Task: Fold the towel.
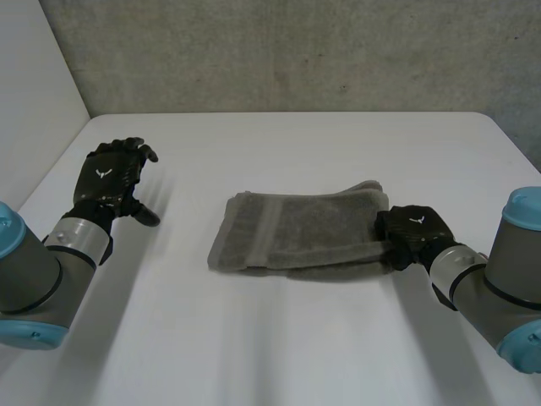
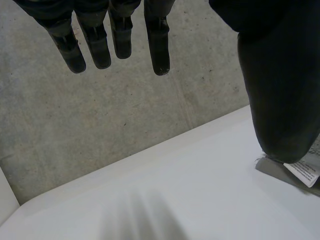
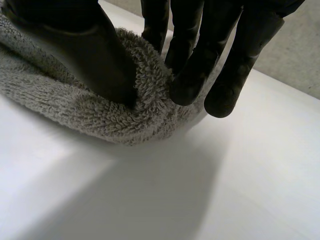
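A white counter [image 1: 254,347] with rounded far corners fills the lower frame, backed by a grey concrete wall [image 1: 296,51]. The folded grey towel [image 1: 296,237] lies right of centre. The right hand [image 1: 412,234] pinches its right edge between thumb and fingers. At mid-left, the left hand [image 1: 110,178] hovers, fingers straight and spread, holding nothing.

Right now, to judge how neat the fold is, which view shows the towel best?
The head view: the whole folded towel lies on the table. The right wrist view shows the end pinched by the right hand; the left wrist view, a labelled corner.
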Available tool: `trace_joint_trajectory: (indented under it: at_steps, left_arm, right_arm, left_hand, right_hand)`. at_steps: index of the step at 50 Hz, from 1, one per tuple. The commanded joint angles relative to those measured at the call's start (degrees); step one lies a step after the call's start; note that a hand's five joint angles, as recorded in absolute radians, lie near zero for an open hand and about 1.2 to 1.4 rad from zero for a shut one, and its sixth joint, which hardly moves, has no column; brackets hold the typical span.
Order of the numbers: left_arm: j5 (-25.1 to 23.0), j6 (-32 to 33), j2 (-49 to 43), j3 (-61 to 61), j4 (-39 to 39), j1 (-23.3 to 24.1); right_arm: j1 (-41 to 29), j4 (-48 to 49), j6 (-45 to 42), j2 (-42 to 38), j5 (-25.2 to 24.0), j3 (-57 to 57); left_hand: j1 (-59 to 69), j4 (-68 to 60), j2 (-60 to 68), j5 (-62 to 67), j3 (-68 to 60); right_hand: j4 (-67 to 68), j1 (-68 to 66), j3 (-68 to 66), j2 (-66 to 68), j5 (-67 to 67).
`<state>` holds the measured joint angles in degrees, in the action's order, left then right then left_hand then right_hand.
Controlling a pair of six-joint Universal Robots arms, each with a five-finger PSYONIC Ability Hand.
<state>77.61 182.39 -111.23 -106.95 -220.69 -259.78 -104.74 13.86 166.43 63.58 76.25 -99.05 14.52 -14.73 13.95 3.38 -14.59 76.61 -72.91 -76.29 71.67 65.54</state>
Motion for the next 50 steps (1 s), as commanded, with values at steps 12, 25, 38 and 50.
trace_joint_trajectory:
  at_steps: [12,25,38,50]
  left_arm:
    - [0.0,0.1,0.8,-0.3,0.1,0.2]
    - [0.1,-1.1,4.4,-0.2,0.3,5.3]
    - [0.3,-11.0,6.2,3.2,0.4,10.9]
    - [1.1,-12.6,-6.0,14.8,3.9,21.2]
  right_arm:
    - [9.7,-5.1,-21.4,8.3,0.6,-1.1]
    - [-19.1,-4.6,-12.4,3.1,2.2,6.8]
    - [-25.8,-5.2,-11.8,-2.3,9.7,10.8]
    - [-13.7,-4.9,1.1,6.6,9.0,9.5]
  left_hand:
    - [-4.3,4.5,-3.7,-3.2,4.4]
    - [-4.3,4.5,-3.7,-3.2,4.4]
    - [-4.3,4.5,-3.7,-3.2,4.4]
    - [-4.0,4.2,-3.4,-2.8,4.0]
  right_hand:
    - [3.4,-7.1,-3.7,8.3,4.5]
    - [3.4,-7.1,-3.7,8.3,4.5]
    - [-66.6,62.9,66.3,-61.7,-65.5]
    - [-66.6,62.9,66.3,-61.7,-65.5]
